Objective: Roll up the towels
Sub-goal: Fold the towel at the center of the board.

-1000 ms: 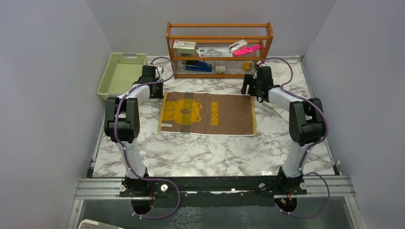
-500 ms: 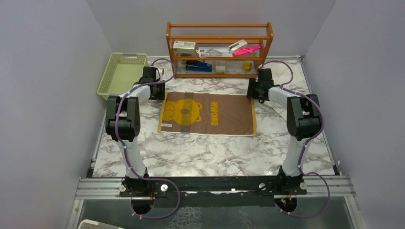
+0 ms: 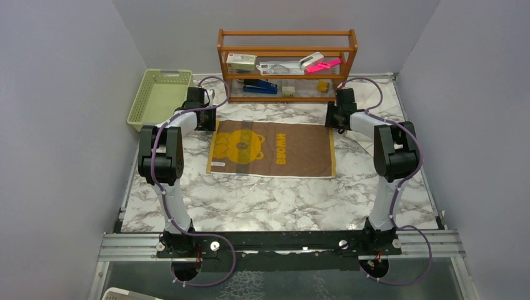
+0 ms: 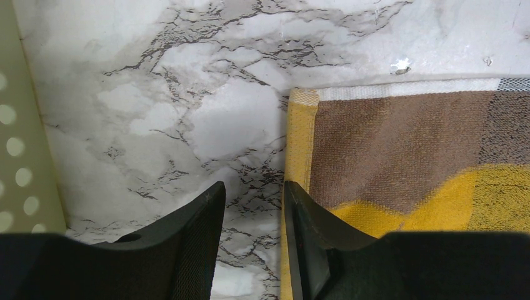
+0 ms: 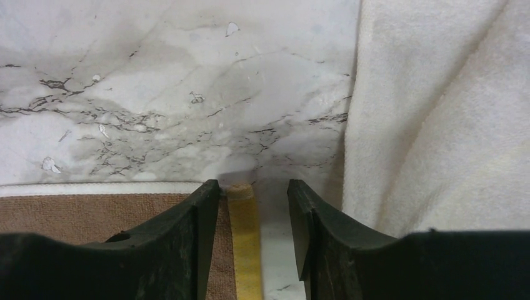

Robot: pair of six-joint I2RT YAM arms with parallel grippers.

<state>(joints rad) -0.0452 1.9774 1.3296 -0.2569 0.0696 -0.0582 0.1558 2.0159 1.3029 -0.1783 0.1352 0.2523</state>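
The mustard-yellow and brown towel [image 3: 272, 150] lies flat and spread in the middle of the marble table. My left gripper [image 3: 209, 125] is open, low over its far left corner. In the left wrist view [image 4: 252, 194] the towel's yellow left hem [image 4: 300, 144] runs under the right finger. My right gripper [image 3: 333, 127] is open over the far right corner. In the right wrist view [image 5: 253, 187] the yellow hem [image 5: 245, 237] lies between the jaws. The cream-white towel [image 5: 437, 112] lies bunched just right of that gripper. Both grippers hold nothing.
A wooden shelf [image 3: 287, 65] with stationery stands at the back, just behind both grippers. A green plastic basket [image 3: 159, 97] sits at the back left, and its wall shows in the left wrist view [image 4: 19, 125]. Grey walls close in both sides.
My right arm has drawn its elbow in and its gripper has shifted a little right, settling over the towel's far right corner. The left arm and the towel have not moved.
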